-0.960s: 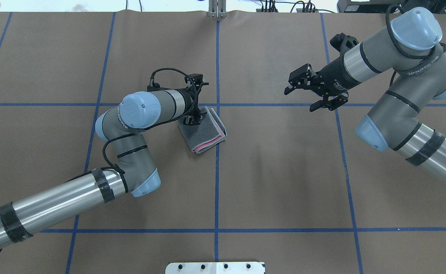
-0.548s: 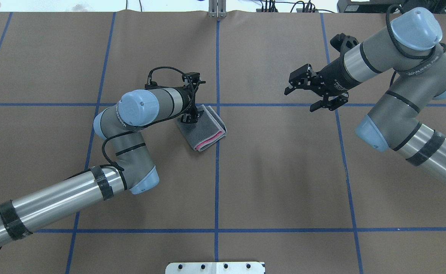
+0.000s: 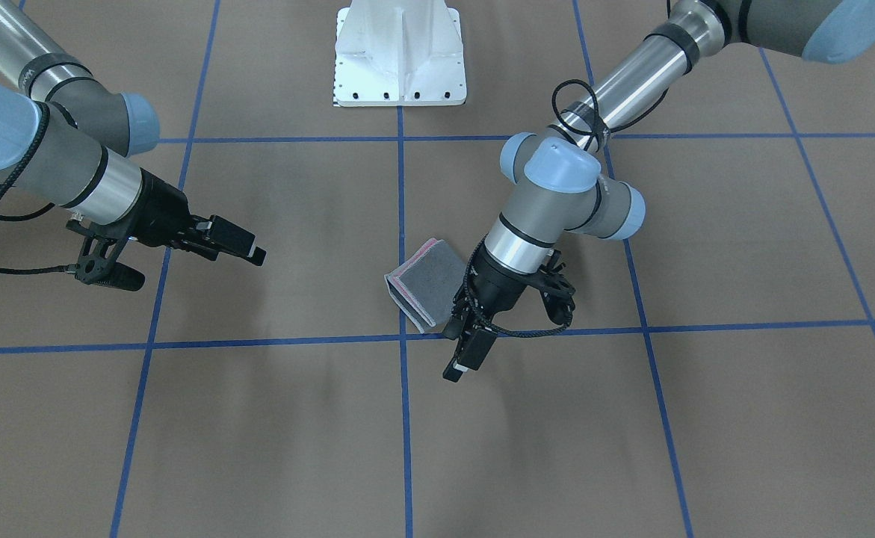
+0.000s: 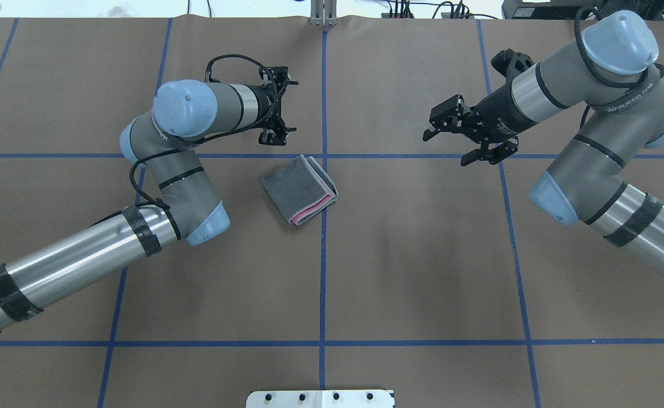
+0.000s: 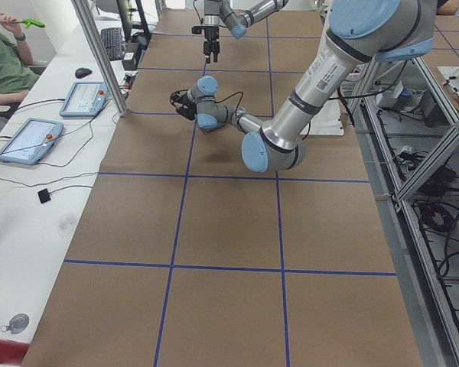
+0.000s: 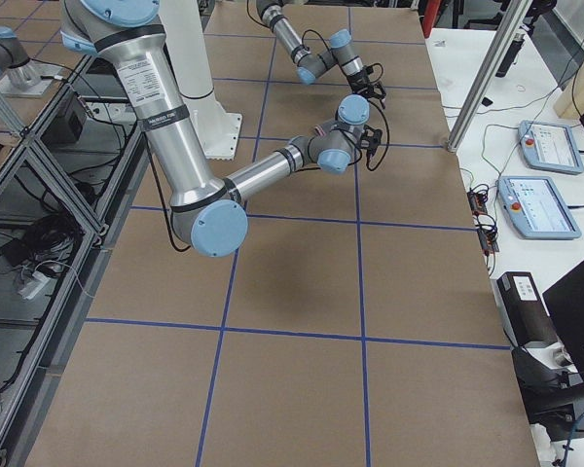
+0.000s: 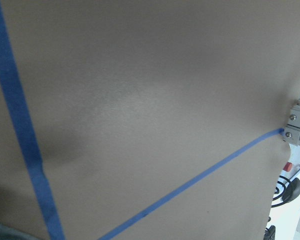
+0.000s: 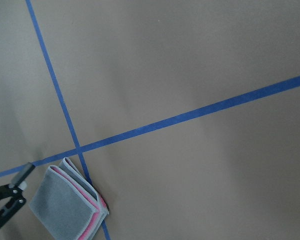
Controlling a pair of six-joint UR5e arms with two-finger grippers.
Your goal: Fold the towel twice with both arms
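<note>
Half a second ago the left claw (image 4: 275, 135) was pressed down on the towel (image 4: 299, 190). It has since lifted off and pulled back to the far side of the tape crossing (image 4: 324, 156), a little to the robot's left of it. Its fingers are spread and hold nothing. The towel lies flat on the surface (image 4: 422, 266), tucked against the crossing on its near-left side as a compact layered square. It is grey on top with a pink edge showing, and nothing touches it. The right claw (image 4: 446, 148) has not moved and hangs well to the right of the crossing, splayed and empty. Both folds appear done, so the task looks essentially complete.
</note>
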